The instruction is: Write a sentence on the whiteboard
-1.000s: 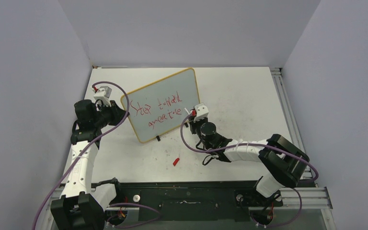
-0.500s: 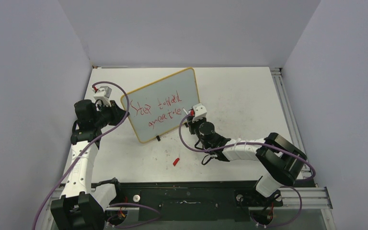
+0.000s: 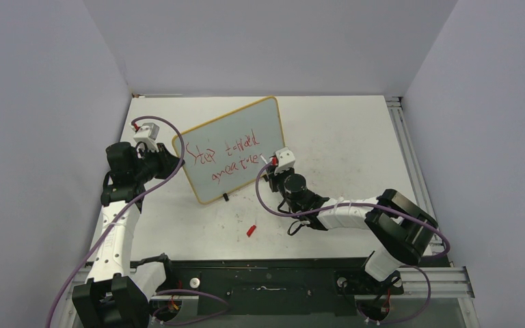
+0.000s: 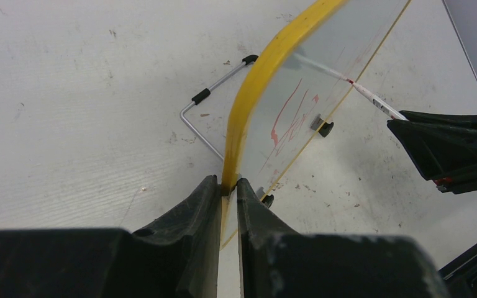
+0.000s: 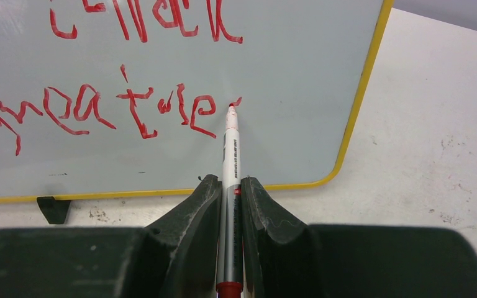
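Whiteboard (image 3: pixel 243 126): upright, far-left part of tabletop; sentence (image 3: pixel 227 162) unfinished.
Left gripper (image 4: pixel 227 185): jaws clamped on whiteboard edge.
Right gripper (image 5: pixel 228 184): jaws clamped on marker (image 5: pixel 230 146), tip against whiteboard.
Risk: excess tip pressure may tilt the whiteboard or smear letters.
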Tool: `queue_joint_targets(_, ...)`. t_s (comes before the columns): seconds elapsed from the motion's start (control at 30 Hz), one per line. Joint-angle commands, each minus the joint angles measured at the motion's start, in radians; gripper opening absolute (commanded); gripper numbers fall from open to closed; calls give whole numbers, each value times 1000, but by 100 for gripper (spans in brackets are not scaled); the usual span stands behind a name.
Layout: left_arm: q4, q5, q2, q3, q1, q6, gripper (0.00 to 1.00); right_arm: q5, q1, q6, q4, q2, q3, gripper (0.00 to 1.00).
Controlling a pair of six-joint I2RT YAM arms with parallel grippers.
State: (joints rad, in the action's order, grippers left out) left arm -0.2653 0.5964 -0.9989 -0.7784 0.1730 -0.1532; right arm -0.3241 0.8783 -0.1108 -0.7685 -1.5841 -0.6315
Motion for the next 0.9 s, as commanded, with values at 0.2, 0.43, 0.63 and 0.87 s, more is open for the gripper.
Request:
queue_joint_targets(0.2, 3, -4, 6, -5, 4, 0, 0, 23, 6, -21, -13, -15, 11, 5)
queue_joint_targets(0.43, 4, -4, 6, -5, 4, 0, 0, -10, 6, -30, -5, -13, 12, 5)
queue_joint_targets(0.63, 3, -4, 6, -5, 3, 0, 0, -49, 1, -42, 8, -11, 15, 5)
queue_joint_targets(0.87, 3, -3, 7, -5, 4, 0, 0, -48, 0, -53, 19, -17, 18, 5)
